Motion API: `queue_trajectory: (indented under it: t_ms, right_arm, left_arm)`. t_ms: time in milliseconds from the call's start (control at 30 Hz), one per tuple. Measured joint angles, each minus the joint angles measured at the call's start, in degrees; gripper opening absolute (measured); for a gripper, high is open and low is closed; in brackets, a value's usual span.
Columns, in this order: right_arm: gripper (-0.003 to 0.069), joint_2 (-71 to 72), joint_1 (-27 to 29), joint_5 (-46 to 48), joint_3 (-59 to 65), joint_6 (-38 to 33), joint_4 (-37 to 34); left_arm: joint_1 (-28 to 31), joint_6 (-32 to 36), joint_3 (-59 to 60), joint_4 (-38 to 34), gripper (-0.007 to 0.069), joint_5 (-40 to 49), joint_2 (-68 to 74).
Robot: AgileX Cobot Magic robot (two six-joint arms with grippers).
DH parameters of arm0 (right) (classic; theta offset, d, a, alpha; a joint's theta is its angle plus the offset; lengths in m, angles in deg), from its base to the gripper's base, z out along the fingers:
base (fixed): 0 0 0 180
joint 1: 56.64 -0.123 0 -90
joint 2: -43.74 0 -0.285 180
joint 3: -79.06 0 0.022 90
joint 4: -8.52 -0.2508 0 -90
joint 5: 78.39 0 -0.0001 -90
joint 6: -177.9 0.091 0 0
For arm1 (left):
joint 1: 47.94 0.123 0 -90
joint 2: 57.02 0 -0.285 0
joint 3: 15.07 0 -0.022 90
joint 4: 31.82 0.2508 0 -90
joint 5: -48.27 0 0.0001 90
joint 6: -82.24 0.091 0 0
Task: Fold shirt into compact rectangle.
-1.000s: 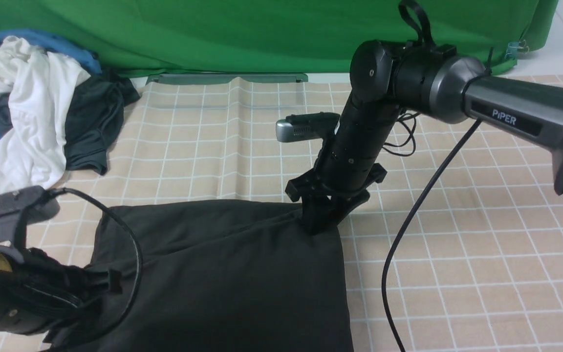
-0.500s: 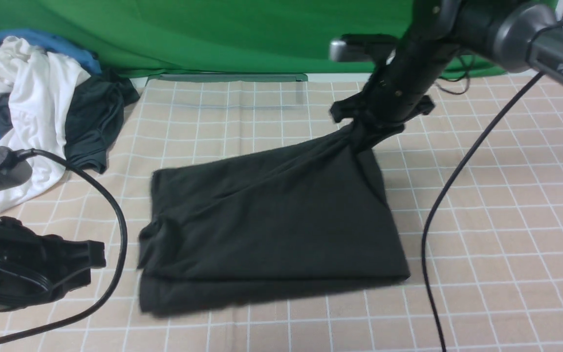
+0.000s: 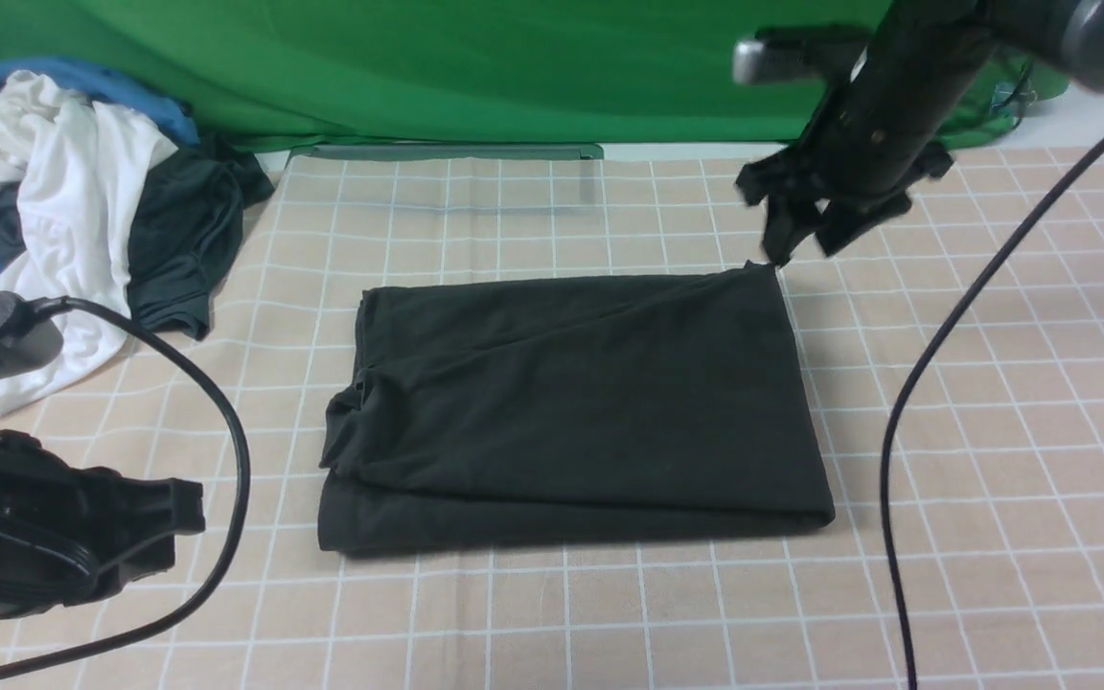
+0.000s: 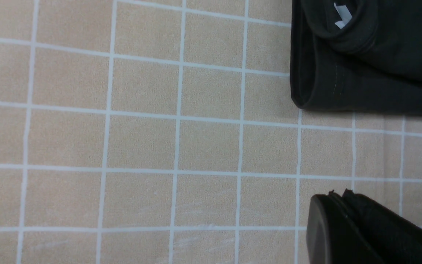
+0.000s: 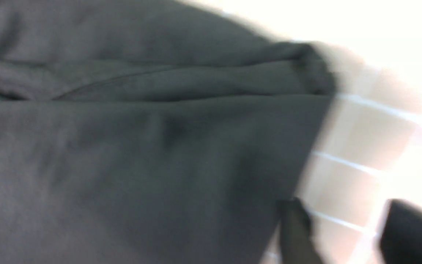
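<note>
Shirt point(image 3: 571, 402) folded flat, checked beige cloth point(image 3: 993, 479), green backdrop point(image 3: 475, 67)

text: none readable | shirt point(image 3: 571, 402) – folded, no print showing | neck label point(image 4: 341, 16) – white tab in left wrist view, too small to read | right arm point(image 3: 883, 105) – housing blurred, no lettering legible | cloth point(image 3: 993, 460) – plain white grid, no marks

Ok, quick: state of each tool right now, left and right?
Left tool: closed, holding nothing, off the shirt.
Right tool: open, empty, just above the shirt's far right corner.
</note>
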Motion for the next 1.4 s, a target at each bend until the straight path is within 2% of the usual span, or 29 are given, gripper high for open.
queue_trajectory:
  t_ms: [33,100,233,367,567,633,900,1067,1300,1400]
  right_arm:
    - [0.0209,2.0,0.0,0.1,0.0,0.0,0.7]
    - [0.0088,6.7,0.0,0.1,0.2,0.1,1.3]
    - [0.0039,17.4,0.0,0.1,2.8,0.2,1.6]
    - [0.0038,29.1,0.0,-2.8,8.3,0.2,1.7]
    - [0.0038,49.3,0.0,-16.2,25.0,0.1,1.7]
    - [0.0038,60.2,0.0,-27.5,37.4,0.0,1.7]
    - [0.0038,91.1,0.0,-56.9,71.1,-5.6,1.8]
    - [0.0044,105.2,0.0,-70.2,86.1,-6.0,1.8]
    - [0.0144,113.5,0.0,-73.1,92.9,-7.2,1.8]
    - [0.0214,113.8,0.0,-73.5,93.2,-7.2,1.8]
  left_arm:
    - [0.0,0.0,-0.1,0.0,0.0019,0.5,-0.1]
    - [0.0,0.2,-0.1,0.0,0.0019,1.1,-1.1]
    - [0.0,0.3,-0.1,0.0,0.0019,1.3,-4.9]
    - [0.0,1.4,-0.1,0.0,0.0019,1.3,-10.5]
    - [0.0,2.8,-0.1,0.2,0.0019,1.2,-18.9]
    - [0.0,3.0,-0.1,0.2,0.0019,1.2,-22.3]
    - [0.0,5.0,-0.1,0.2,0.0019,1.2,-28.9]
    - [0.0,5.4,-0.1,0.3,0.0019,1.5,-29.5]
    - [0.0,5.4,-0.1,0.7,0.0019,1.1,-29.6]
    - [0.0,5.4,-0.1,1.0,0.0019,1.1,-29.6]
